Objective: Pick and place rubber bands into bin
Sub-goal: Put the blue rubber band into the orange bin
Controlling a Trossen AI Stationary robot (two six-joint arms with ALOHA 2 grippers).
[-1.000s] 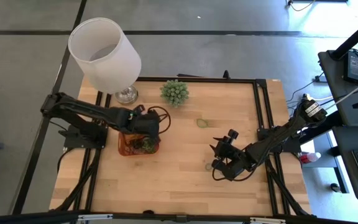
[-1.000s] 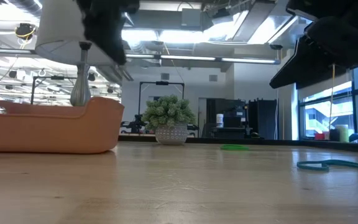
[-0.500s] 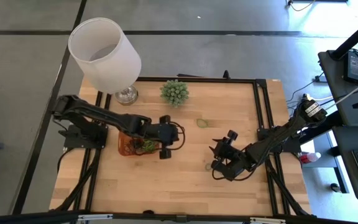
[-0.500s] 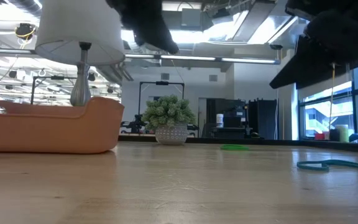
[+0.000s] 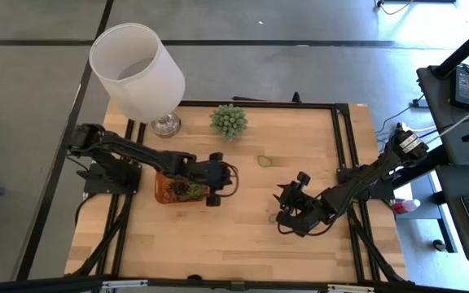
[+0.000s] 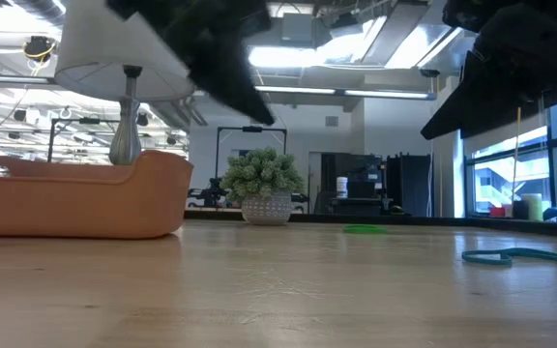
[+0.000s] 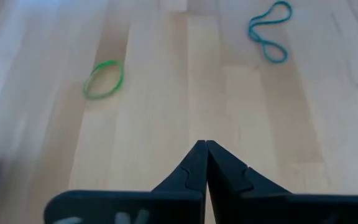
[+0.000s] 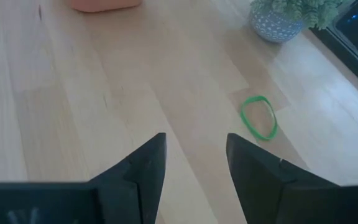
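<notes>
arms: both black, jointed links, you'll spot looped black cable
fingers: dark, flat, tapered, notched inner edges
right base: white-labelled

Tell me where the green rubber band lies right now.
High view: the green rubber band lies on bare wood near the table's middle, between the plant and the right gripper.
</notes>
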